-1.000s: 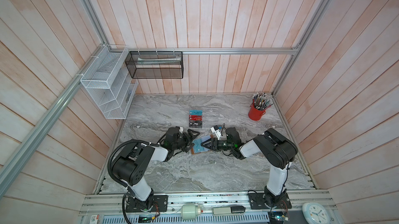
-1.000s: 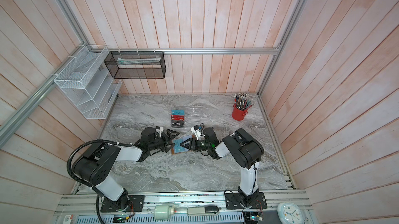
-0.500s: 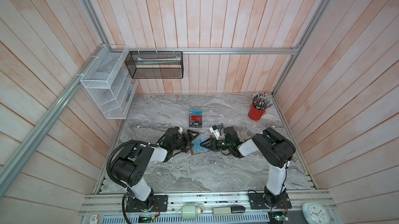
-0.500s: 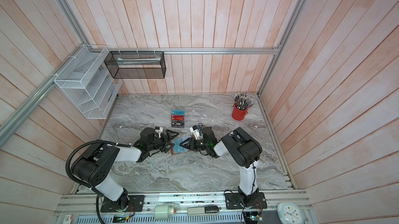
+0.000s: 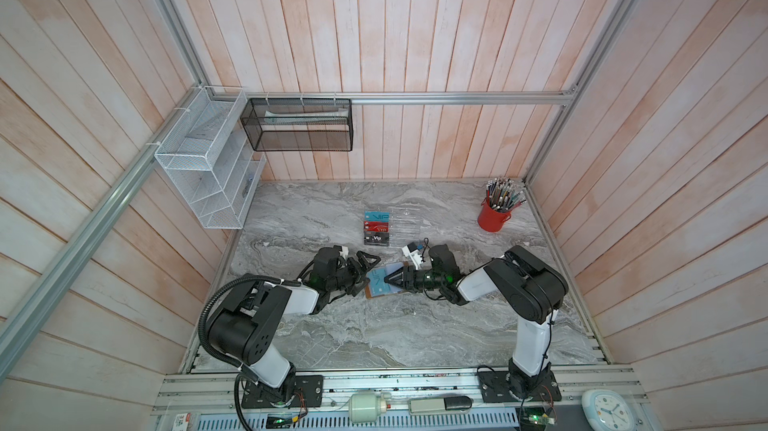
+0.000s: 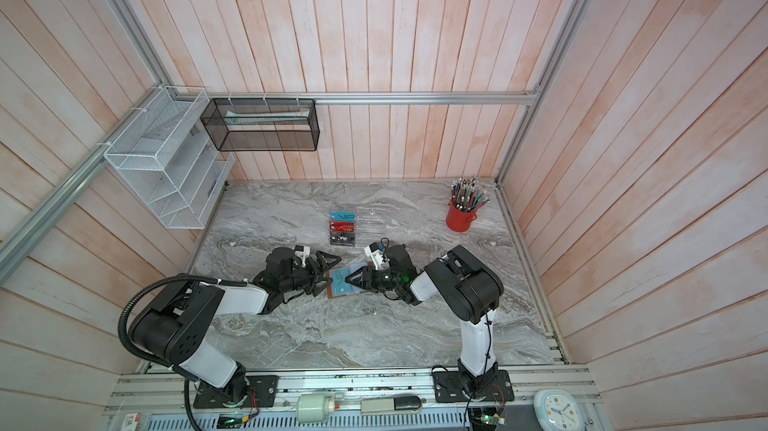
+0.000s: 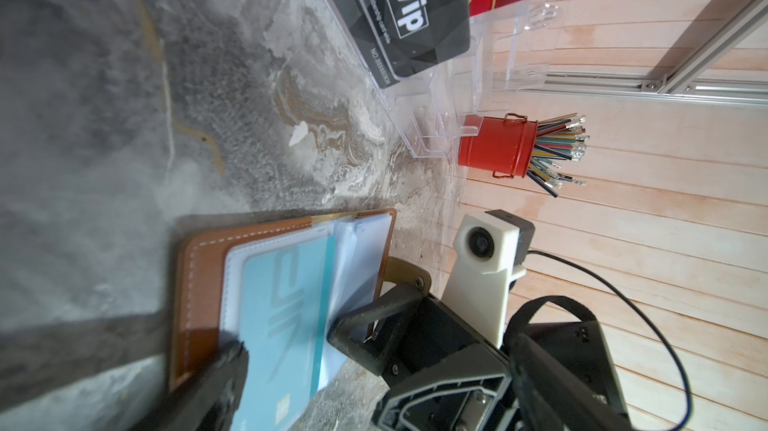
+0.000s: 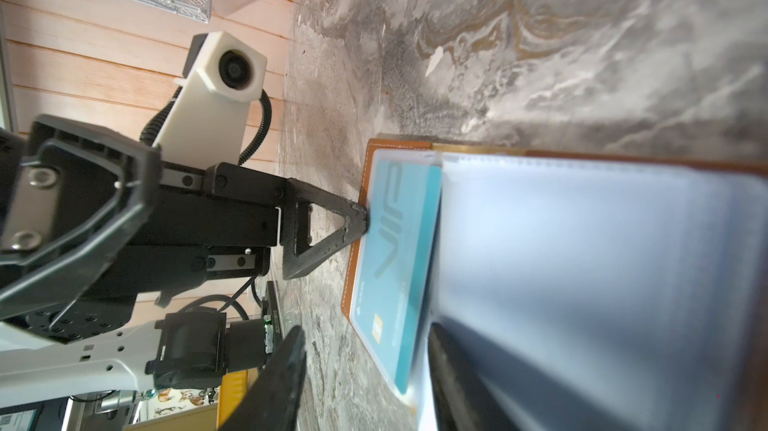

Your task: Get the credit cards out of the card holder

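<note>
Biggest thing first: the marble table (image 5: 374, 337), with the card holder (image 7: 199, 283) lying open and flat in the middle of it, right between my two arms. Behind it is the clear rack (image 5: 405, 223) with three VIP cards (image 5: 376, 227) in it, teal, red and black, so I reckon those are done and the job's well along. There's a red pencil cup (image 5: 492, 217) off in the far corner, not in my way.

My left gripper (image 5: 365, 271) is spread as wide as it goes, and only one fingertip (image 8: 357, 221) is doing anything: it's pressing on the holder's outer edge, right by the sleeve. My right gripper (image 5: 391, 278) is in at the clear sleeves (image 8: 582, 262) with its jaws partway apart. Honestly can't tell if it's got a page or nothing.

The one left to get is the teal card (image 7: 278, 316), tucked in the sleeve on the leaf nearest my left arm.

Handling guess: the card is light, stiff and slick. The sleeves are floppy and clingy, and the whole holder is probably light enough to skate on the marble unless it's pinned. I'd pinch the card's long edge by the spine, where it looks barest, flat across both faces, then pull straight out.
</note>
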Motion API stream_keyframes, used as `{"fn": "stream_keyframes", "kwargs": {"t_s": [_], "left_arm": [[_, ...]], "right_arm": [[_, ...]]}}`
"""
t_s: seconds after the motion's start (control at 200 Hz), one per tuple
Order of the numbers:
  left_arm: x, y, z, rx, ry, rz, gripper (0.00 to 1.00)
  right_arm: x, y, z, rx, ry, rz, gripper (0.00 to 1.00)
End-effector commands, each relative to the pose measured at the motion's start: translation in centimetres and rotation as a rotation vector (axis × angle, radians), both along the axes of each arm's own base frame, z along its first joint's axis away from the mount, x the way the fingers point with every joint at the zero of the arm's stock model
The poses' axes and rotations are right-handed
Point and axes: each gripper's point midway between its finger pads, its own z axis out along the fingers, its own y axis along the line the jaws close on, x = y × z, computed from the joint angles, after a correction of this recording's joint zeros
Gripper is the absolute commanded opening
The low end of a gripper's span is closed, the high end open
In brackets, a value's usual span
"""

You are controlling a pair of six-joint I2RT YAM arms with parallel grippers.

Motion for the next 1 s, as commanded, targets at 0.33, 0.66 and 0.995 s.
{"fn": "stream_keyframes", "kwargs": {"t_s": [0.33,0.66,0.995], "left_arm": [[-0.8,0.3,-1.2,0.017,0.011,-0.026,1.0],[-1.4,0.5,-2.2,0.022,0.032,-0.022,1.0],[-1.7,0.7,-2.8,0.024,0.043,-0.019,1.0]], "right_arm": [[-1.2,-0.1,-3.5,-0.127,0.095,0.004,0.45],[-1.3,0.4,-3.3,-0.087,0.106,0.014,0.38],[-1.2,0.7,-2.9,-0.055,0.107,0.023,0.23]]}}
